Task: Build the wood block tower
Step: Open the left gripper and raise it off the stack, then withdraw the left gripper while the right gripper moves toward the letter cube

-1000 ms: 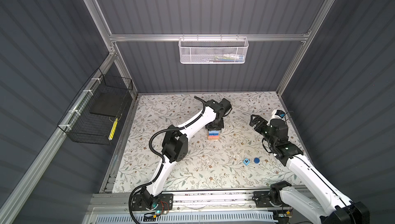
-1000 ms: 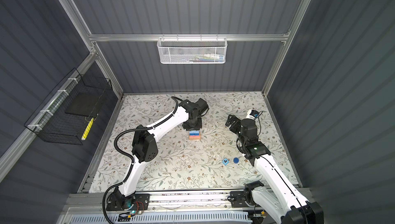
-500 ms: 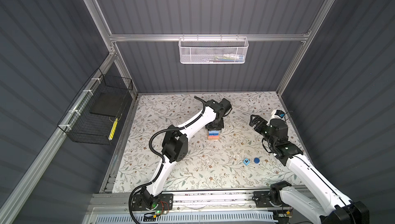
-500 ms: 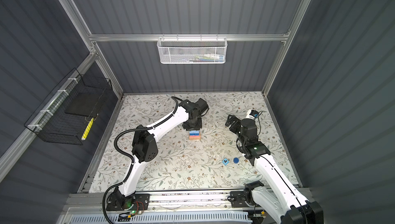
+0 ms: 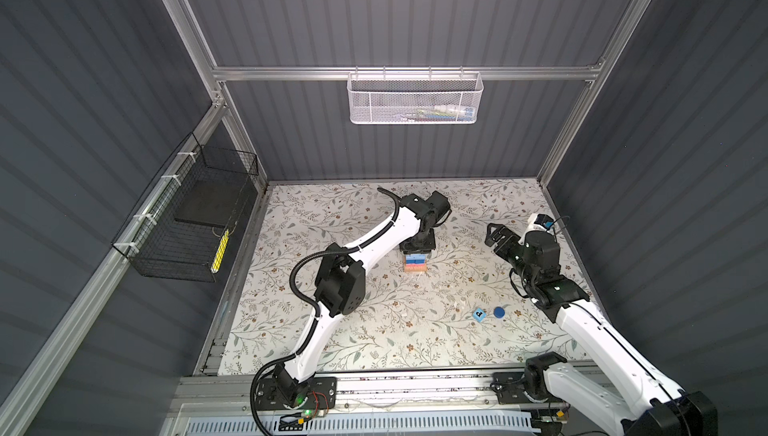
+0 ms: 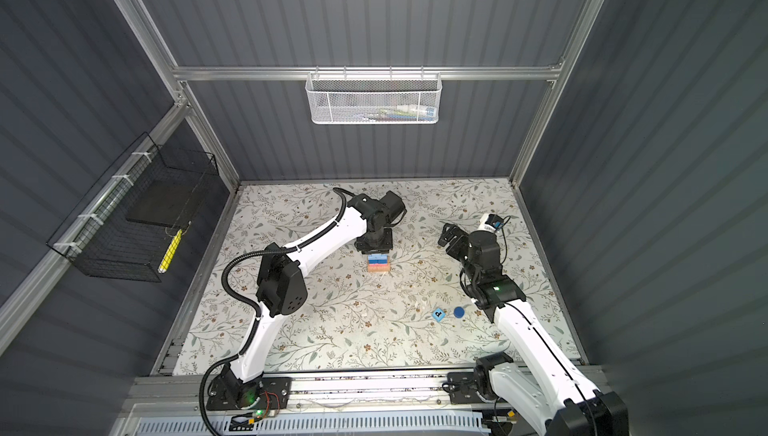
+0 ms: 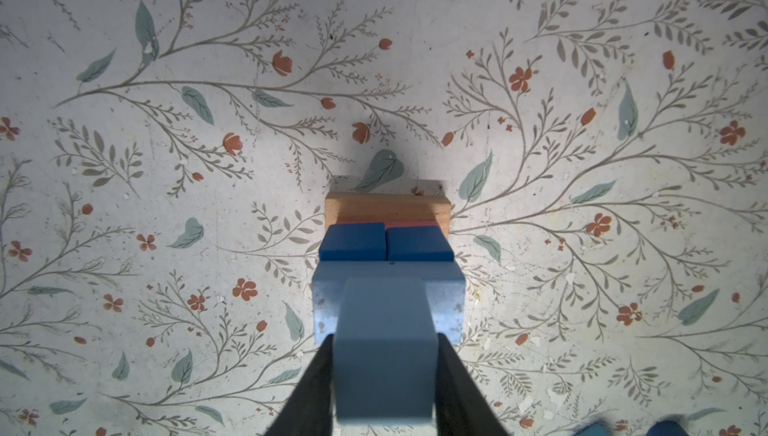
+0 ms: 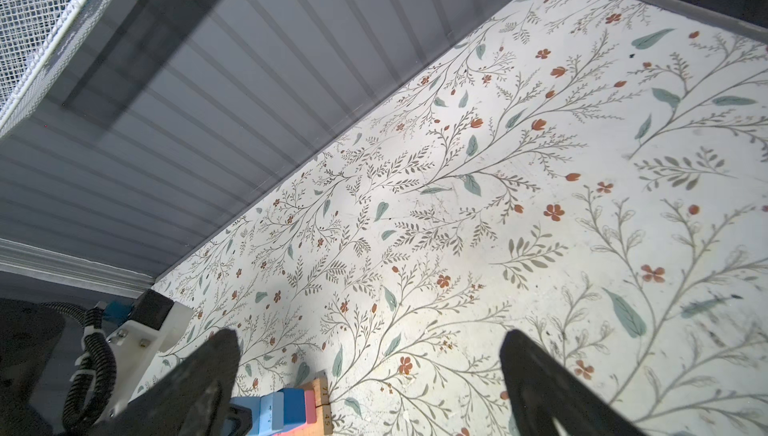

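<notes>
- In both top views, your left gripper (image 5: 417, 247) (image 6: 372, 245) hangs straight over the tower (image 5: 414, 265) (image 6: 378, 265), which stands near the middle of the mat (image 5: 316, 213). From up here you cannot tell how its jaws stand.
- Your right gripper (image 5: 494, 236) (image 6: 449, 238) sits to the right of the tower, well apart from it. It is spread wide and holds nothing.
- You have two loose pieces near the right arm, just beside each other. One is a light blue loose cube (image 5: 479, 314) (image 6: 438, 314) with a dark letter on top, and one is a dark blue round block (image 5: 499, 311) (image 6: 459, 311).
- You have two containers. The white basket (image 5: 415, 99) (image 6: 374, 99) on the back rail holds a few things too small to name. The black basket (image 5: 187, 222) (image 6: 133, 222) on the left wall holds a dark flat slab and a yellow strip.
- In the left wrist view, your fingers (image 7: 316, 384) lie along both sides of the top cube (image 7: 384, 371). No gap shows, yet you cannot tell whether they clamp it or only touch it.
- Under that cube you can count one light blue bar (image 7: 449, 301), then two dark blue cubes (image 7: 353, 242) side by side. Below them are a sliver of one pink bar (image 7: 407, 224) and one tan bar (image 7: 386, 207) on the mat.
- In the right wrist view, your fingers (image 8: 208, 371) stand far apart with only mat between them. The tower (image 8: 291, 409) shows at the picture's edge, next to the left arm.
</notes>
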You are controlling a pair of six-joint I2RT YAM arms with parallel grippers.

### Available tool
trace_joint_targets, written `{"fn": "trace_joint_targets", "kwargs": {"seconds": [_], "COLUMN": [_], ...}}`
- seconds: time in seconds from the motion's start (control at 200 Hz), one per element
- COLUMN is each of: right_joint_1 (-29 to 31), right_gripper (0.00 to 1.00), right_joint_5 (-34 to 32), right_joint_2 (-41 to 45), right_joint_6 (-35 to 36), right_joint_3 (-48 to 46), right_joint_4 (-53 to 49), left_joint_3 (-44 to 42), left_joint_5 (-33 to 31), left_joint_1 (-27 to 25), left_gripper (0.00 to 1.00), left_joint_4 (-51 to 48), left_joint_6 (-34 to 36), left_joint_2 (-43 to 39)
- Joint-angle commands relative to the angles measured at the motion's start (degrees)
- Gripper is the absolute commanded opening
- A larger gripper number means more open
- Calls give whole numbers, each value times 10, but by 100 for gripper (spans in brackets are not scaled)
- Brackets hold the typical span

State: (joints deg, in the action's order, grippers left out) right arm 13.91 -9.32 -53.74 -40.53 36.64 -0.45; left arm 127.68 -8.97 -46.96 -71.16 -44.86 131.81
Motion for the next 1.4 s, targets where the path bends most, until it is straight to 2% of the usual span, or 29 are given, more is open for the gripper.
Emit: {"fn": "trace_joint_targets", "kwargs": {"seconds": [0.0,0.11,0.185,0.295,0.4,0.46,0.55,0.88,0.955,1.045,1.206,1.396], "right_joint_1": [-3,-3,-3,-4,-4,-4,-4,-5,-5,-6,-6,-6], "right_gripper": [99,99,99,99,99,99,99,99,99,99,99,99], "right_joint_5": [2,2,3,6,7,9,9,11,-4,-35,-43,-62], "right_joint_2": [-3,-4,-5,-6,-8,-8,-9,-15,-18,-23,-37,-51], "right_joint_6": [-2,-3,-4,-3,-2,-2,-4,-19,-46,-114,-147,-182], "right_joint_3": [-7,-8,-6,-6,-6,-5,-4,-8,-9,-9,6,23], "right_joint_4": [8,8,8,8,8,8,7,23,24,8,-18,-71], "left_joint_3": [17,15,16,15,11,7,5,10,10,1,-27,-58], "left_joint_5": [4,4,4,0,0,0,-3,-19,-25,-41,-107,-144], "left_joint_1": [-5,-5,-5,-4,-5,-5,-5,-4,-3,-4,-4,2], "left_gripper": [41,49,60,71,88,90,99,100,100,100,100,100], "left_joint_4": [-13,-12,-12,-11,-6,0,5,20,27,37,53,79], "left_joint_6": [-6,-7,-7,-6,-2,0,4,25,34,50,88,123], "left_joint_2": [9,8,6,2,-5,-11,-22,-78,-94,-117,-161,-206]}}
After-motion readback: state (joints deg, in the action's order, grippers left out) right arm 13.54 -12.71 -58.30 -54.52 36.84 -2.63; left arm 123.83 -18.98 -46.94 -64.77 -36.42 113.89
